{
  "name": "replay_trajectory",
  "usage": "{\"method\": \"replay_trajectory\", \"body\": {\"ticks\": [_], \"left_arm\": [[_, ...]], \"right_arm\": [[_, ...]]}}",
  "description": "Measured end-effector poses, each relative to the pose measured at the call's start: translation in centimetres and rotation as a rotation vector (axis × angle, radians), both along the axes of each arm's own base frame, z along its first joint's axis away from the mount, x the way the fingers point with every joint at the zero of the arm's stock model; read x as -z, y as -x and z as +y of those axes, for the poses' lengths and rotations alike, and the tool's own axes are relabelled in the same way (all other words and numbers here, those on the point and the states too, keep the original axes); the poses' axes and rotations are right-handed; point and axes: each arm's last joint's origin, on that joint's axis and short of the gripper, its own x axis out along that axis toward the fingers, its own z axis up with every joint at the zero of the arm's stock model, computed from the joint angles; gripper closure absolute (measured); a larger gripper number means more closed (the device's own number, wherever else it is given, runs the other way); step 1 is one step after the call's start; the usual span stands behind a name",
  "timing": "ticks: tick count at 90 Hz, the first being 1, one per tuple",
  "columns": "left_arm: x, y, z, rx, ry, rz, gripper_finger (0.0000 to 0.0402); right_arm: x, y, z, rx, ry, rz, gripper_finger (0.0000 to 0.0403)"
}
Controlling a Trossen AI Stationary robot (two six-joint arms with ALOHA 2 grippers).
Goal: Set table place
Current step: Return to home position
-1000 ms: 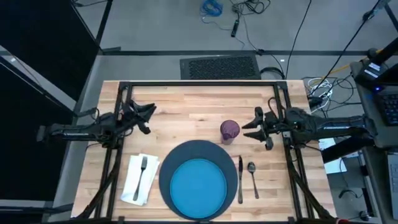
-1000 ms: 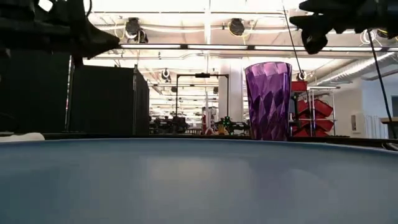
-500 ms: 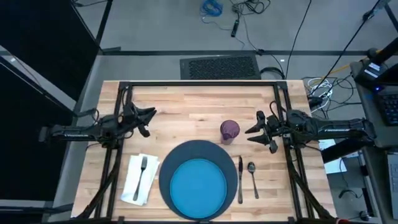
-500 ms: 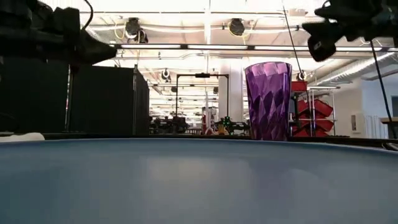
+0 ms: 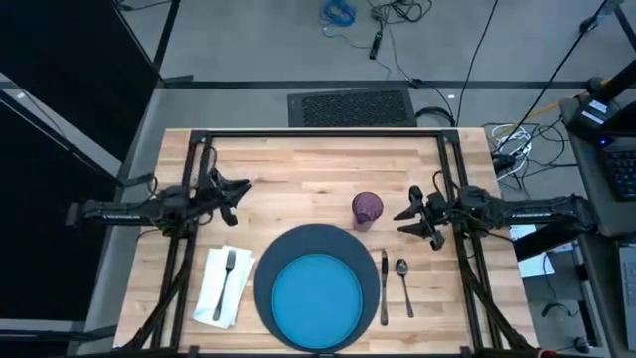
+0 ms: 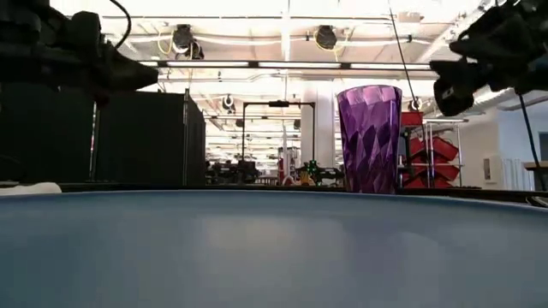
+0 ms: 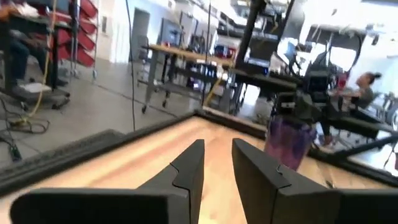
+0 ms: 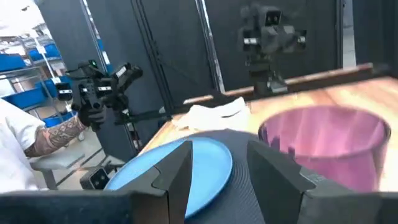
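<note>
Sitting on the light-wood tabletop, close to its edge at the bottom of the high view, the dark grey charger is carrying the blue plate pretty much dead centre. The white napkin is lying just beside the charger on the left arm's side. Both arms are hovering out at the sides, well apart. The left pincer is pointing inward over bare wood with its fingers a little apart, and the right pincer is hanging near the purple cup, fingers apart too, gripping nothing. The cup is standing upright right by the charger's rim. The knife is lying just beside the charger, the fork is resting on the napkin, and the spoon is lying just outside the knife.
</note>
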Motion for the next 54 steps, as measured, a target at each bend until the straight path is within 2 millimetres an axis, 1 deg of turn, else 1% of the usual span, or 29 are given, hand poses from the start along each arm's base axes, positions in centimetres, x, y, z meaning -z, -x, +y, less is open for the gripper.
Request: {"method": "replay_trajectory", "body": {"ticks": [11,29,39,46,54], "left_arm": [[0.1,0.0,-0.3,0.025,0.001,0.011,0.0334],[0.7,-0.1,-0.7,0.064,0.009,0.067,0.0334],[0.7,-0.1,-0.9,0.077,0.008,0.066,0.0334],[0.7,-0.1,-0.9,0.051,0.011,0.072,0.0334],[1.1,0.0,-0.8,-0.008,0.033,0.098,0.0334]], "right_arm": [[0.1,0.0,0.0,-0.005,0.018,0.007,0.0264],[1.7,0.1,0.0,-0.006,0.023,0.175,0.0264],[2.0,0.2,0.0,0.001,0.026,0.208,0.0264],[2.0,0.2,0.0,0.009,0.033,0.204,0.0264],[2.0,0.1,-0.2,0.077,0.036,0.207,0.0264]]}}
